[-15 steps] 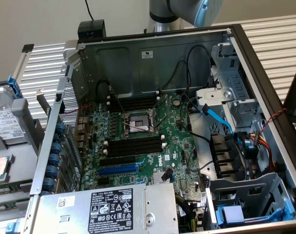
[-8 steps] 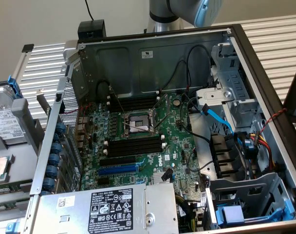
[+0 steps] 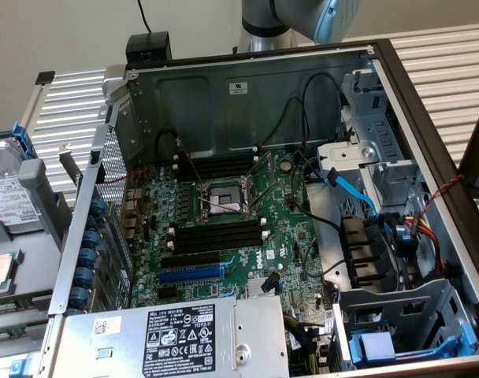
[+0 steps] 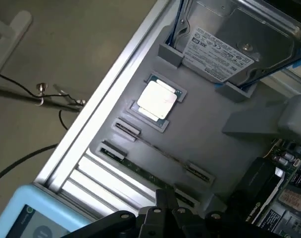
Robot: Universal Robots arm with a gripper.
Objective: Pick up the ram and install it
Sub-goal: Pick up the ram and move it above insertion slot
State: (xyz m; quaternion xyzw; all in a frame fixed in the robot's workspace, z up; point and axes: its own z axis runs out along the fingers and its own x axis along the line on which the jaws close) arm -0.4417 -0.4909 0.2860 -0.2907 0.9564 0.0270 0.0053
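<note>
The ram stood on its thin edge in the gray tray, held at each end by a small gray holder. It sat just beside the square CPU chip, and the hard drive lay further along the same tray.

The gripper hung well above the ram. Its fingers were pressed together and had nothing between them. They did not touch the ram.

I think the ram is very light and stiff, like a thin flat ruler. It would not bend much, but it could crack if it got twisted or squeezed hard. Its flat sides are likely smooth and a bit slippery. The little chips and the metal edge are easy to hurt. So the best place to hold it looks like the two flat sides, near the middle of the top edge, so that it does not tip.

Much of the ram was hard to see. Just its top edge showed, as a dark green line, so its chips and label were hidden. A second thin line ran between two more holders close by, and I could not tell if that was another stick or an empty groove. The gripper covered one end of the ram.

In the exterior view the computer case lay open, and the long black memory slots on the motherboard looked empty.
</note>
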